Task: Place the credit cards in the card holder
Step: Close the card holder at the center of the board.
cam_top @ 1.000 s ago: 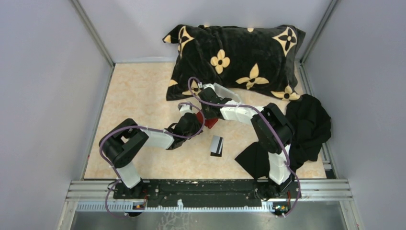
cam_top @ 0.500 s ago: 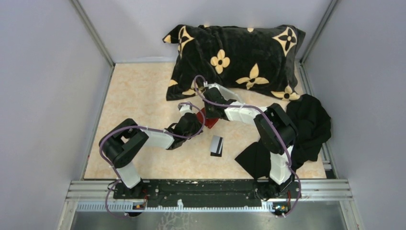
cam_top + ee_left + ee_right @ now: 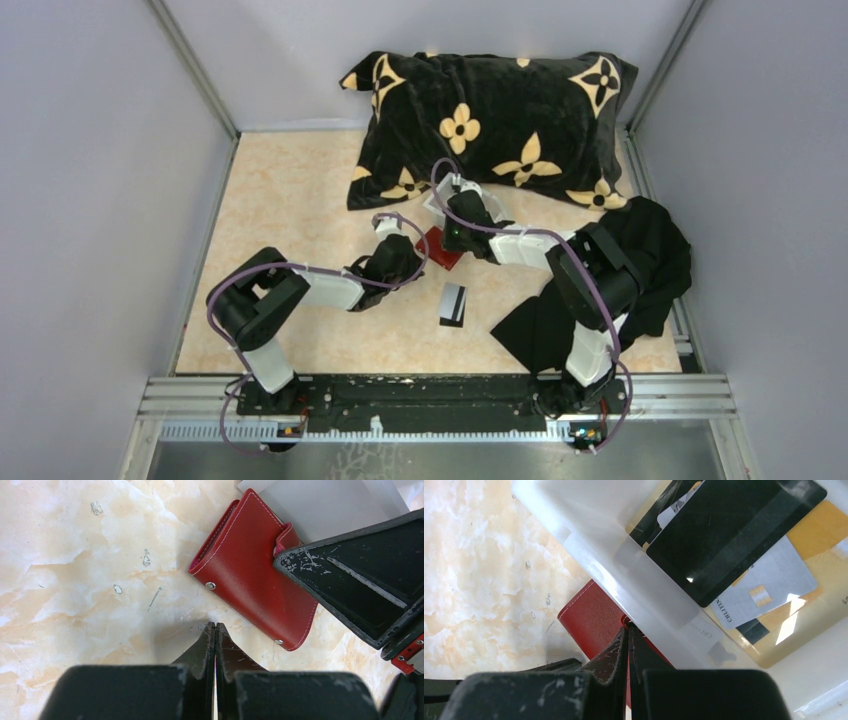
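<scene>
Surface: beige marbled table (image 3: 290,200) | far edge: black pillow (image 3: 500,110) with tan flowers | right side: crumpled black cloth (image 3: 645,260) | middle: red card holder (image 3: 250,575), folded, lying flat; white tray (image 3: 624,565) just beside it | nearer front: grey card (image 3: 453,303) with black band on a black card, apart from holder

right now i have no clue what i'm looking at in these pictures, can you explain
Two robot arms are bolted at a table's near edge: the left arm and the right arm. The wide picture comes from a fixed camera above and behind them; the other two come from a camera on each wrist, looking past that arm's jaws. On the beige marbled table lie a folded red leather-look card holder, a grey plastic card with a black band on top of a black card, a translucent white tray of mixed cards, a black flowered pillow and a black cloth. Both pairs of jaws are shut, the left holding nothing beside the holder, the right pinching its strap.
</scene>
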Motion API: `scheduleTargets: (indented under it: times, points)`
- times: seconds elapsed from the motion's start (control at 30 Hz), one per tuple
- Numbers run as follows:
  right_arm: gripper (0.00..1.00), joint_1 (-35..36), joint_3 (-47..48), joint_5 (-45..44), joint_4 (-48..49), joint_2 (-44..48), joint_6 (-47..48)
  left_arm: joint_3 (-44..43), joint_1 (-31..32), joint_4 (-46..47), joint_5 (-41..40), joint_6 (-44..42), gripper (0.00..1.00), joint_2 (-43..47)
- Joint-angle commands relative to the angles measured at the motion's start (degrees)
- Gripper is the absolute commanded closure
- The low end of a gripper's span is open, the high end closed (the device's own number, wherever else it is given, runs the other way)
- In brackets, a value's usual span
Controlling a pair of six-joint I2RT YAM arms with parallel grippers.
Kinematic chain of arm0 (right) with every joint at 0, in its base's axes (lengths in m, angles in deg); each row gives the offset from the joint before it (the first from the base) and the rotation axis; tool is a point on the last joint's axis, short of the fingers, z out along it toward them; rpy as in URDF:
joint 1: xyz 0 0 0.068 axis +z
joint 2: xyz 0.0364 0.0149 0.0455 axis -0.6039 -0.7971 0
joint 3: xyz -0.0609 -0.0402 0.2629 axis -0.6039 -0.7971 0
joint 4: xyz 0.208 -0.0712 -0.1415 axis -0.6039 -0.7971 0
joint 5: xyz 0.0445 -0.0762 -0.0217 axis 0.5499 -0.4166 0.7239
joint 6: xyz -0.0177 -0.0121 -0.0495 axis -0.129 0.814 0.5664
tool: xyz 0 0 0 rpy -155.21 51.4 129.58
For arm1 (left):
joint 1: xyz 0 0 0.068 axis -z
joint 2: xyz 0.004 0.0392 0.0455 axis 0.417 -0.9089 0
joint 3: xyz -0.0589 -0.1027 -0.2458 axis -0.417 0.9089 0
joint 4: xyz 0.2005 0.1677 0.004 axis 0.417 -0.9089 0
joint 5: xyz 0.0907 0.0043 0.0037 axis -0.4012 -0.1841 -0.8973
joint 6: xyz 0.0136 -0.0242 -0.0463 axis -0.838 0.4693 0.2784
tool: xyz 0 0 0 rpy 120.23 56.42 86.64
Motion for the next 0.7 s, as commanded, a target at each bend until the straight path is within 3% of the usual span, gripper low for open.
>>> scheduleTargets:
  times: [0.0,0.67]
  points:
    - [1.00,-1.85,-4.64,-0.18,-2.09,0.13,-2.86,0.47,0.30,-8.12,0.17,-1.18,1.00,-0.49]
    - [1.00,-6.56,-17.18,4.09,9.85,-0.50,-16.01,-2.50,0.61,-12.05,-0.01,-1.60,1.00,-0.38]
